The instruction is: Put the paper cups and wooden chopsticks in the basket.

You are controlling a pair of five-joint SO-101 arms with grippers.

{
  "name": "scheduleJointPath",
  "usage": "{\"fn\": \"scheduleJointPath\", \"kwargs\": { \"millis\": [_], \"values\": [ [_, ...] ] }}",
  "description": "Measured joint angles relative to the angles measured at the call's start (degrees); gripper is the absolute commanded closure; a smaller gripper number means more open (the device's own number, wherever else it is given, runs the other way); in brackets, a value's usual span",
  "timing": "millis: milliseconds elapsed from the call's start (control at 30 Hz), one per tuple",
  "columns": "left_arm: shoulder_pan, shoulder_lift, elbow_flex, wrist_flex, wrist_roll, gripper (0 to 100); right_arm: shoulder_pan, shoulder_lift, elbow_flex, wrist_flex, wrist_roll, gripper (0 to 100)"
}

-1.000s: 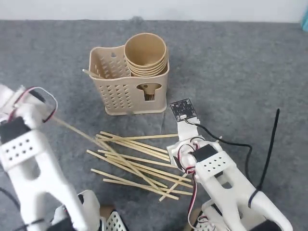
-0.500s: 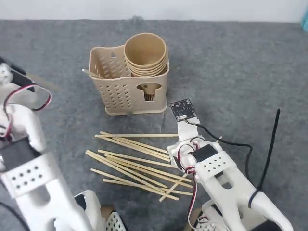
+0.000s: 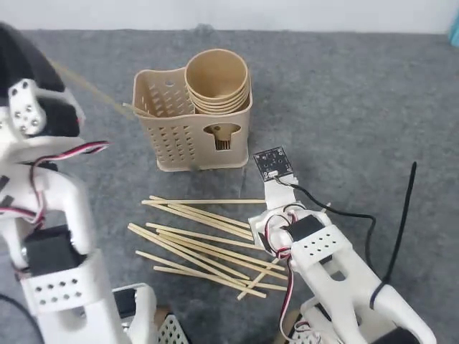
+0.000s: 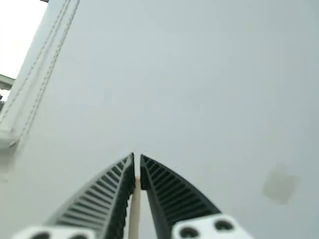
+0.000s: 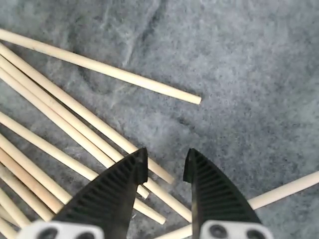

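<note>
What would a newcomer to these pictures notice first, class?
The stack of paper cups standing in the beige basket, and the loose pile of wooden chopsticks lying in front of it. The left tool, raised high, is shut on one chopstick; the right tool hangs open over the pile.

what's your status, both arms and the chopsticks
Left gripper: jaws shut on one chopstick, pointing away from the basket. Right gripper: jaws open over the loose chopsticks. Cups stacked in basket; nothing blocking.
</note>
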Motion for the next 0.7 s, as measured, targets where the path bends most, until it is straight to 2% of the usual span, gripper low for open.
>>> {"fn": "scheduleJointPath", "kwargs": {
  "millis": [167, 300, 500, 700],
  "values": [
    [4.31, -0.09, -4.84, -1.76, -2.99, 99, 2.46, 0.0, 0.0, -1.67, 0.0, 86.2],
    [8.53, -0.18, -8.53, 0.09, -5.98, 99, 2.81, 0.0, 0.0, -2.2, 0.0, 86.2],
    [9.14, 6.07, -12.4, -0.18, -7.3, 99, 2.81, 0.0, 0.0, -2.2, 0.0, 86.2],
    [10.11, 19.25, -14.68, -11.96, -7.82, 99, 2.81, 0.0, 0.0, -2.2, 0.0, 86.2]
  ]
}}
